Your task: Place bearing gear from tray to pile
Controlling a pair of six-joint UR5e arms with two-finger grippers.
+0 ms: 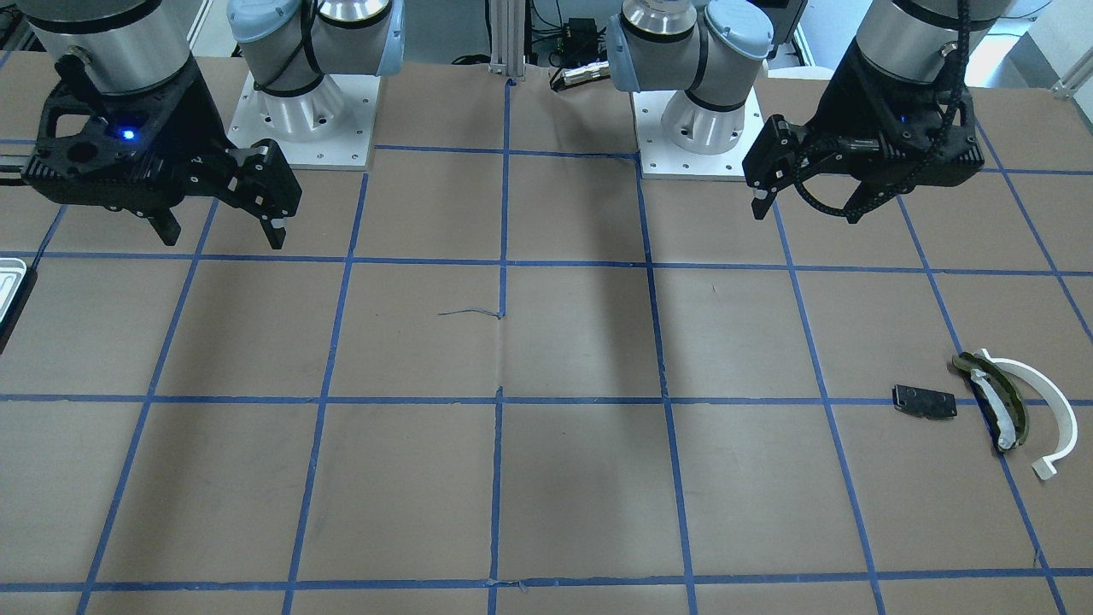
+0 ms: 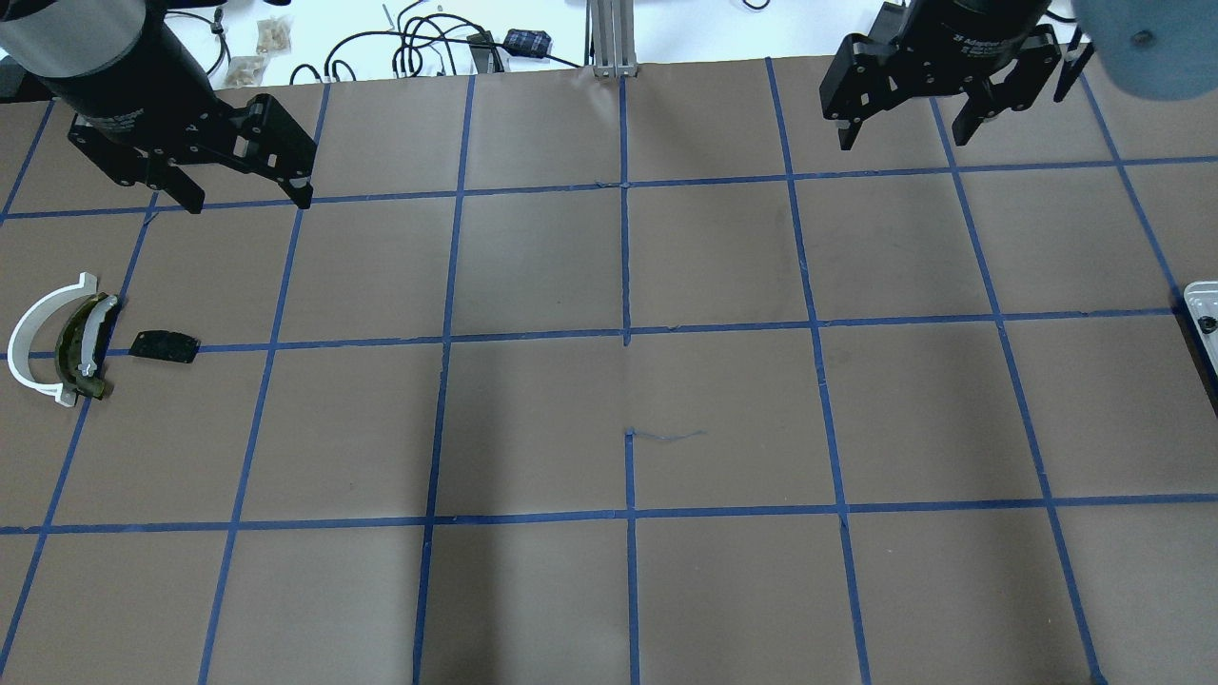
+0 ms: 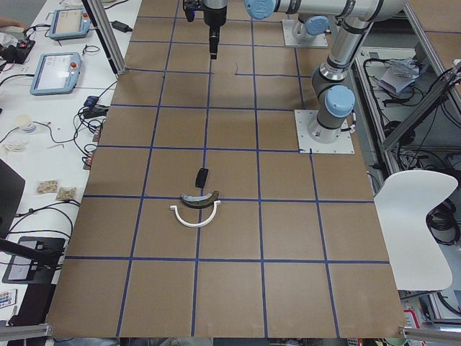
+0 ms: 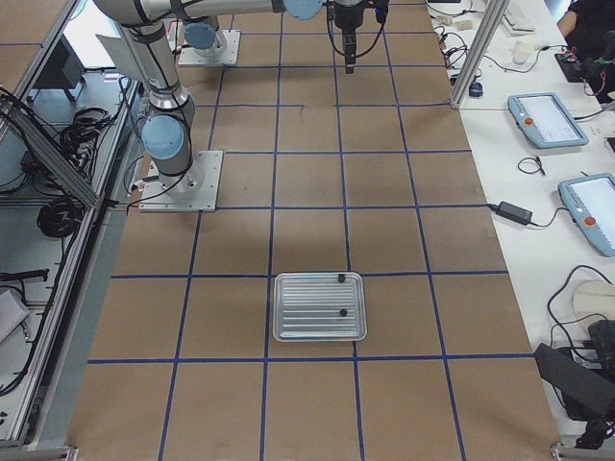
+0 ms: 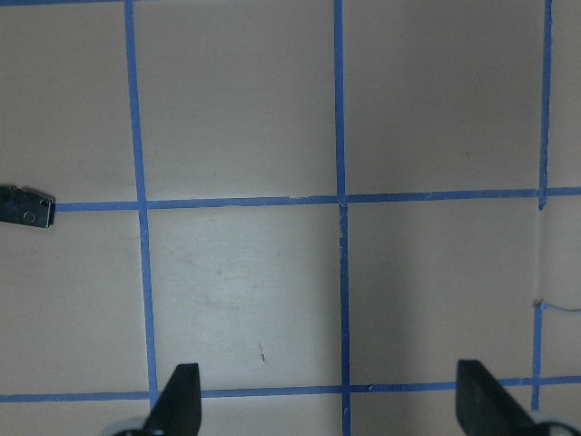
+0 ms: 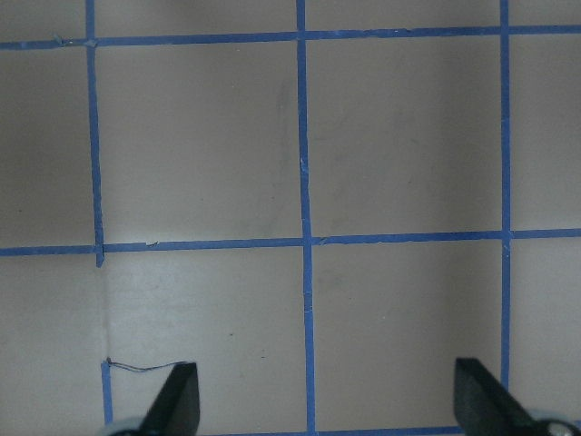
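1. Both arms are hanging over the back of the table [image 2: 723, 409], well apart from the tray and the pile. The left gripper [image 2: 249, 202] is holding its jaws wide apart on nothing, and the right gripper [image 2: 902, 141] is doing the same.
2. Each wrist view is showing two spread fingertips over bare taped squares. The left wrist view is also catching one end of the plate [image 5: 23, 207] at its left edge.
3. The tray [image 4: 288, 331] is lying at the robot's right end. The overhead and front views are cutting it off at their edges, and only the right side view is showing it whole.
4. That side view is showing two dark parts [image 4: 340, 279] lying apart on the tray, one by the far rim and one nearer the middle. They are too small to tell which is the bearing gear. The overhead view is showing only one of them.
5. The pile [image 1: 997, 408] is lying at the robot's left end. The green piece is nesting against the inside of the arc [image 1: 1067, 418], and the plate is lying just beside them, not touching. The front, overhead and left side views are showing all three.
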